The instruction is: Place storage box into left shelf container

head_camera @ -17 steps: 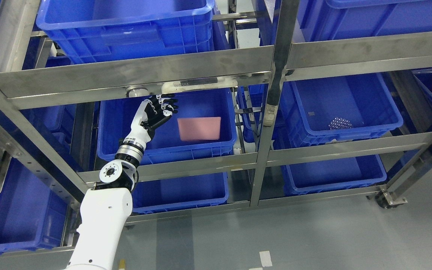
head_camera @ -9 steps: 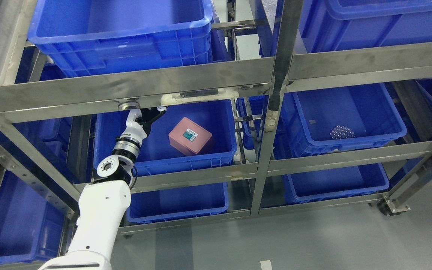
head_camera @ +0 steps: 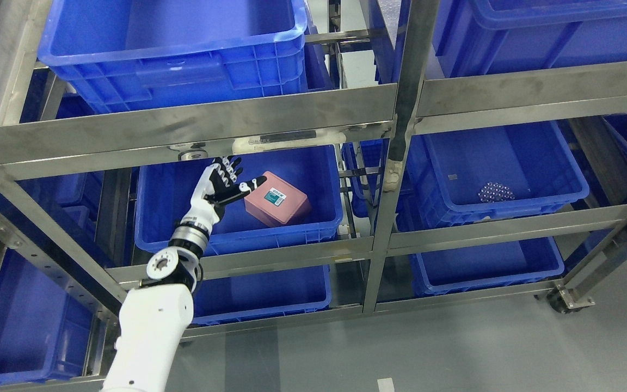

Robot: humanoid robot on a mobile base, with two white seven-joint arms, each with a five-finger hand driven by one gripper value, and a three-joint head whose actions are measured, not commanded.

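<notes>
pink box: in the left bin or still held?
In. The pink storage box rests inside the left blue bin; the left hand beside it has its fingers spread, holding nothing.

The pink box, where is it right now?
In the head view, the pink box lies inside the blue bin on the left side of the middle shelf, just right of the open left robot hand.

Light: we see bright, even overhead light, cool blue cast.
Glare: soft sheen on the steel shelf rails [head_camera: 194, 122], centre frame.
Shadows: deep behind bins, left edge.
Focus: sharp throughout, no blur.
</notes>
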